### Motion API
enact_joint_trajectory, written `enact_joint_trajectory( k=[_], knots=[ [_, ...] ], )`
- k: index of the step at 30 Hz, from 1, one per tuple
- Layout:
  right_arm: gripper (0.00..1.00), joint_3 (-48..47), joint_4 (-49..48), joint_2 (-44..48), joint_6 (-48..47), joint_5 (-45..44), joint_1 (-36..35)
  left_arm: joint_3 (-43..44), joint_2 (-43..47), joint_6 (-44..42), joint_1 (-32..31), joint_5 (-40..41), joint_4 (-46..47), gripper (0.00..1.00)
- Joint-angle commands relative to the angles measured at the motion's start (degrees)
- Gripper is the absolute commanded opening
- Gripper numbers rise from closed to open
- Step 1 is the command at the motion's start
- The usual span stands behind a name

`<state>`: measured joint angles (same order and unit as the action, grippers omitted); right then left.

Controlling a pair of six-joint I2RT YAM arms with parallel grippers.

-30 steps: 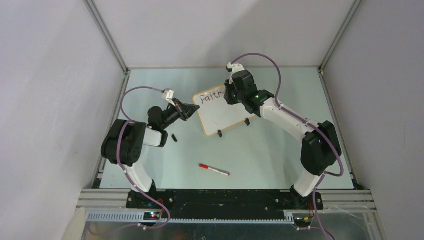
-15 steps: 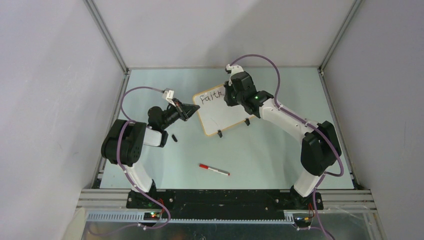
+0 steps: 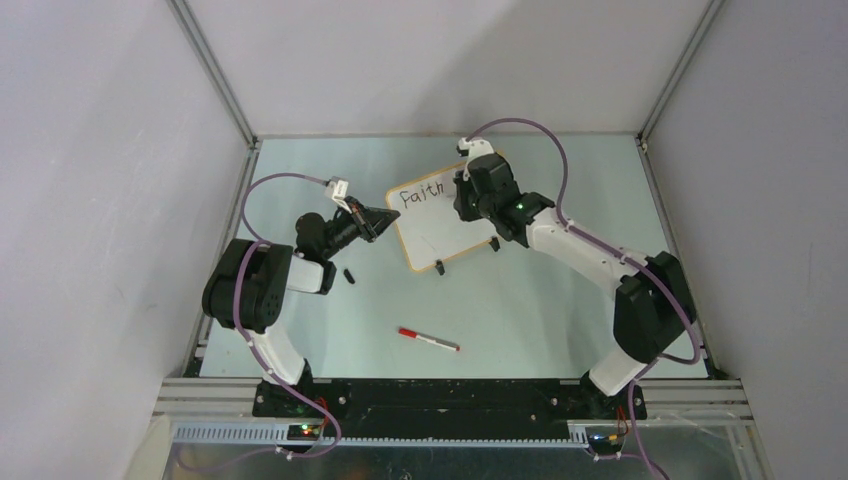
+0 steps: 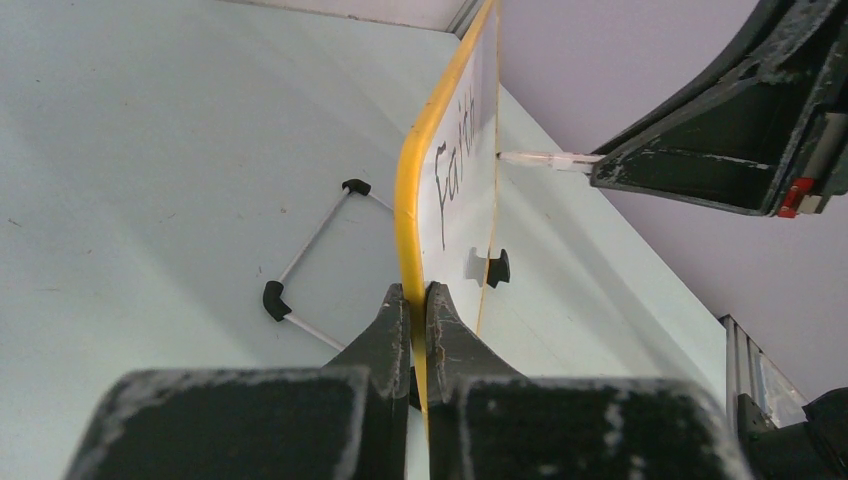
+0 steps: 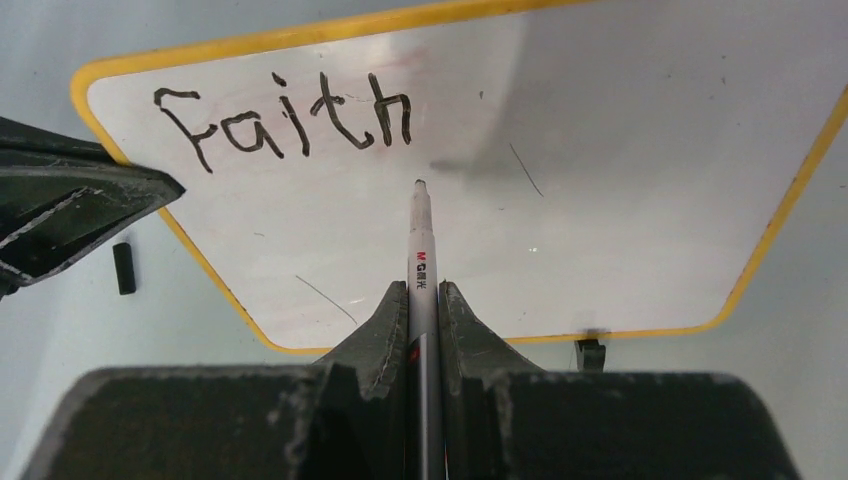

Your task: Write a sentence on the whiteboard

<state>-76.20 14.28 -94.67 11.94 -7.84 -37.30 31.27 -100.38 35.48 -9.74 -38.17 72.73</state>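
In the right wrist view, the rear of the marker (image 5: 420, 250) is hidden inside the right claw (image 5: 421, 292), and the upper right corner of the board (image 5: 600, 200) is cut off. From above, the marker is covered by that claw. A small black piece (image 3: 349, 275) cannot be identified.

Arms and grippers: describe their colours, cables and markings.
The left arm and right arm have white links, black joint housings and looping purple cables. The left gripper and right gripper have black, wedge-shaped fingers, scuffed grey.
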Motion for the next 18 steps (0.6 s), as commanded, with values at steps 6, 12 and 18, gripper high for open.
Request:
enact_joint_trajectory(
  k=[6,12,18],
  knots=[
    [0.0,7.37,-12.17,9.92,-0.95,-2.96,-1.01,0.99,0.66,-5.62,-0.58,-0.63,-2.18,0.0],
    [0.0,11.64,-17.94,13.11,-0.93,-4.5,-1.22,3.76,-0.94,-5.86,-1.28,-2.56,-4.79,0.0],
    [0.0,13.81,-20.29,14.38,-0.94,-5.37,-1.28,5.38,-0.59,-8.52,-2.65,-2.49,-10.15,0.0]
  ],
)
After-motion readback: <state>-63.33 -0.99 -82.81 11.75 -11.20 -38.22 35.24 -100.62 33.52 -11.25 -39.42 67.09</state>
